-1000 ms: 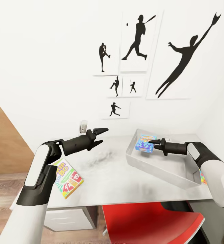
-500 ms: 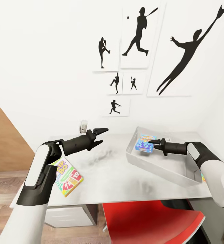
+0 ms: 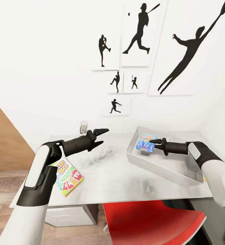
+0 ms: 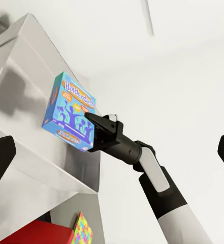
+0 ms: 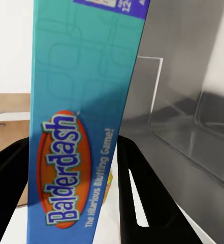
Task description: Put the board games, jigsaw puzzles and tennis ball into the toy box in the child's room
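Gripping the blue Balderdash box (image 3: 144, 144) between its 2 fingers, the right gripper (image 3: 153, 142) holds it over the far-left end of the toy box (image 3: 167, 167) on the table (image 3: 119, 177). The left gripper (image 3: 104, 135) hangs over the table with fingers spread and nothing between them. The small yellow, green and red game (image 3: 67, 175) lies flat near the table's left edge

Pale grey table (image 3: 116, 177), carrying a silvery toy box (image 3: 167, 166) toward the right and a small colourful board game (image 3: 69, 177) near the left edge.
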Robot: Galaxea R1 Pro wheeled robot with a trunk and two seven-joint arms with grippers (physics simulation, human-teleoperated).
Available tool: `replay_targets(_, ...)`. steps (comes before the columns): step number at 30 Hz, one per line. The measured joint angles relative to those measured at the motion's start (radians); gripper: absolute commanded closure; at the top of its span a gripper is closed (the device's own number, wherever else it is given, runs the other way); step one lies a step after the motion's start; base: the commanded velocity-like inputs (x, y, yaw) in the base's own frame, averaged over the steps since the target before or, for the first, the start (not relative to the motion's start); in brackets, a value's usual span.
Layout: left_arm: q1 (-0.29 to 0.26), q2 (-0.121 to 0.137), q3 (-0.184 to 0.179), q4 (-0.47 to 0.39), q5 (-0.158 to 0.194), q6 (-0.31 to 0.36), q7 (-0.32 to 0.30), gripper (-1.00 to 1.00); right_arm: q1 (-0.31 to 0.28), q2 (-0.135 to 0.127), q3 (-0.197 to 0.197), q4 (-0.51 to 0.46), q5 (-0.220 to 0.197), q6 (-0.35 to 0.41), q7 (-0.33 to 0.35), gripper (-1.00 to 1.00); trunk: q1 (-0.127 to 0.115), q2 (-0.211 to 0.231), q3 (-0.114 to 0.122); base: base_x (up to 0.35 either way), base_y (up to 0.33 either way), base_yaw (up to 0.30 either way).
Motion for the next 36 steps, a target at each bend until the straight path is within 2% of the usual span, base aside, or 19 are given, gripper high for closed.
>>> replay_targets(36,0.000,-0.001,0.000,0.000,0.000,0.000,-0.002,-1.00,-0.002,0.007,-0.001,-0.005,-0.002,0.000,0.000,1.00,0.000,0.000,-0.005,0.000,0.000,0.000)
